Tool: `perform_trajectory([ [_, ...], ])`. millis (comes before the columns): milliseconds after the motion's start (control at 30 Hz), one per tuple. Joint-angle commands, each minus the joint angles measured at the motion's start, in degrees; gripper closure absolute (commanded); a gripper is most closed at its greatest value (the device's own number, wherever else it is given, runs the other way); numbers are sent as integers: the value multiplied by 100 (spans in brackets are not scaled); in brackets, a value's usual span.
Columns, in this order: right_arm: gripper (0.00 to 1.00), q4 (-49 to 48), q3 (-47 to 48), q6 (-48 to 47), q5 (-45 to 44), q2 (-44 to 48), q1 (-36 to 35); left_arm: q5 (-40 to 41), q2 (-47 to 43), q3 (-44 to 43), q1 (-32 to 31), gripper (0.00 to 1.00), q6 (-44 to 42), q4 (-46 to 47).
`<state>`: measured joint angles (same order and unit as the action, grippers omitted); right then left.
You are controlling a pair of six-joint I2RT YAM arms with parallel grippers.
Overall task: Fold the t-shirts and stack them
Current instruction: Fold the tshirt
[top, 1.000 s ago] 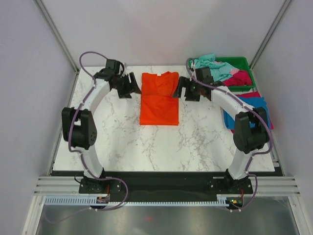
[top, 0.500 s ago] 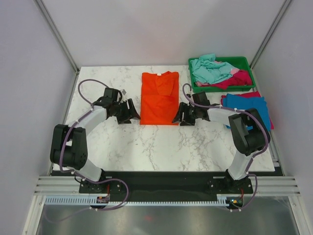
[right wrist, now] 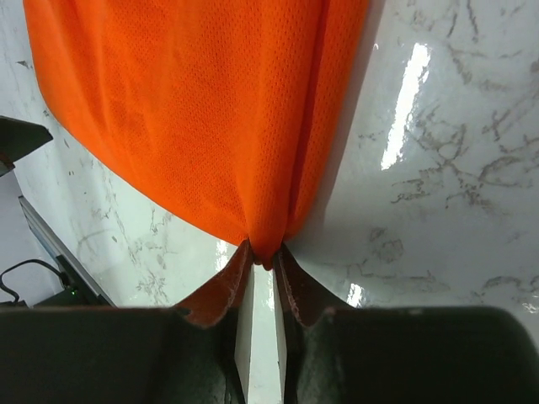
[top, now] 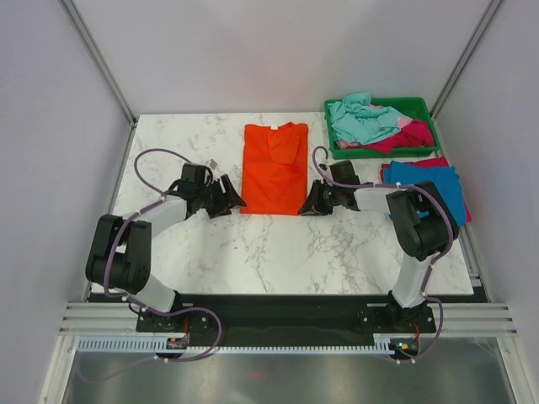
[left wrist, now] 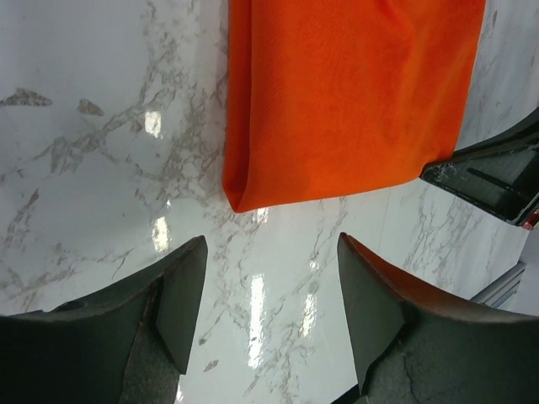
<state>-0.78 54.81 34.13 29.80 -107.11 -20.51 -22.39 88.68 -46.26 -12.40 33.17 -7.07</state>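
An orange t-shirt (top: 274,167) lies folded lengthwise in the middle of the marble table, collar at the far end. My right gripper (top: 306,208) sits at its near right corner, and in the right wrist view its jaws (right wrist: 264,257) are pinched on that orange corner (right wrist: 268,240). At the shirt's near left corner my left gripper (top: 237,201) stands open; the left wrist view shows bare marble between its fingers (left wrist: 181,290) and the orange hem (left wrist: 253,198) just ahead. Teal and magenta-pink t-shirts (top: 364,118) are heaped in the tray, and a blue t-shirt (top: 434,185) lies folded at the right.
A green plastic tray (top: 418,108) stands at the far right corner. The blue shirt rests on a magenta one (top: 438,162) near the table's right edge. Grey walls close in the far and side edges.
Both arms drew back from the shirt's collar end to its near corners. The right gripper went from wide open to shut on the near right corner. The left stayed open.
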Motion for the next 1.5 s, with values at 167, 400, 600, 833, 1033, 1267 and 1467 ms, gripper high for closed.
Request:
perform_trajectory([
  [167, 80, -283, -119, -126, 96, -293, -41, 637, 553, -85, -394, 37, 453, 830],
  [400, 81, -300, -111, -143, 175, -267, -32, 1404, 606, 47, -509, 41, 682, 742],
  [600, 82, -248, -119, -213, 201, -258, -23, 1571, 431, 135, -509, 40, 665, 865],
  [833, 83, -239, -102, -223, 210, -310, -14, 1404, 632, 108, -544, 46, 611, 979],
  [1033, 83, -239, -119, -258, 219, -337, -14, 1361, 825, 267, -588, 57, 700, 1287],
  [1267, 91, -283, -128, -258, 237, -451, -5, 1255, 1019, 328, -640, 86, 805, 1612],
  [1467, 100, -309, -303, -196, 140, -57, 3, 1158, 563, 486, -842, 98, 823, 1551],
])
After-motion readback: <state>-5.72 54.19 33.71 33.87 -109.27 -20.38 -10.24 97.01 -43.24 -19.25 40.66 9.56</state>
